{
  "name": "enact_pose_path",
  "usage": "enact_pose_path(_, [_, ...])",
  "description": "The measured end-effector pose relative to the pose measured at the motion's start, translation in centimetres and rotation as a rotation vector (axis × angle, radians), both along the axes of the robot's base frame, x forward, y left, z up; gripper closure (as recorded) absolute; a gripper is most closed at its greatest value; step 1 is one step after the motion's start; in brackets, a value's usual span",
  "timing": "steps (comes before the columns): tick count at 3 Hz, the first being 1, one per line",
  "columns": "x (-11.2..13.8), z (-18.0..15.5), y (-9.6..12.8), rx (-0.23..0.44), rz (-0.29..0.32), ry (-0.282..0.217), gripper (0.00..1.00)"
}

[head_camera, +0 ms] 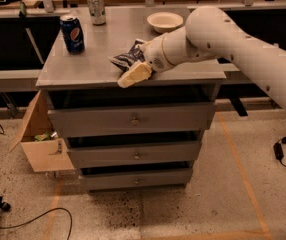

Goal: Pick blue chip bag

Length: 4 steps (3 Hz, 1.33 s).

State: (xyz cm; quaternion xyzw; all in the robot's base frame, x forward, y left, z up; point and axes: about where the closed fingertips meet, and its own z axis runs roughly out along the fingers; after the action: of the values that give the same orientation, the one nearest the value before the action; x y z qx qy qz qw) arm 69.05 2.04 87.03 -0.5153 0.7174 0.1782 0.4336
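On the gray surface (83, 71) of a three-drawer cabinet (133, 154), the blue chip bag (127, 58) lies flat and crinkled near the front edge, about midway along it. Just in front of the bag, the cream-coloured pincer (134, 75) slants down toward the front edge of the surface, its tip reaching that edge. Its wrist end covers the side of the bag that faces the bowl, so that part of the bag is hidden. Whether the pincer touches the bag I cannot tell, but it is open, though it shows only as one pale blunt shape. The thick white arm (223, 39) runs from the bag up and away to the right edge of the view, passing above the corner of the surface. Behind the bag and off to its left in the view, an upright blue Pepsi can (72, 33) stands well apart from it. A silver can (96, 7) stands farther back from the bag, near the rear edge. Behind the bag on its other side sits a shallow white bowl (165, 21), apart from it. Below the bag's level, beside the cabinet on the Pepsi can's side, an open cardboard box (43, 151) sits against the drawers, above the speckled floor (183, 214).
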Motion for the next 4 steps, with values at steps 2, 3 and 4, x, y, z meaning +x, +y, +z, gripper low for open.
enact_pose_path(2, [1.1,-1.8,1.4,-0.005,0.061,-0.037,0.65])
enact_pose_path(3, [1.6,-0.1,1.5,0.023,0.083,-0.088,0.87])
enact_pose_path(4, [3.0,3.8,0.7,0.087,0.092,-0.172,1.00])
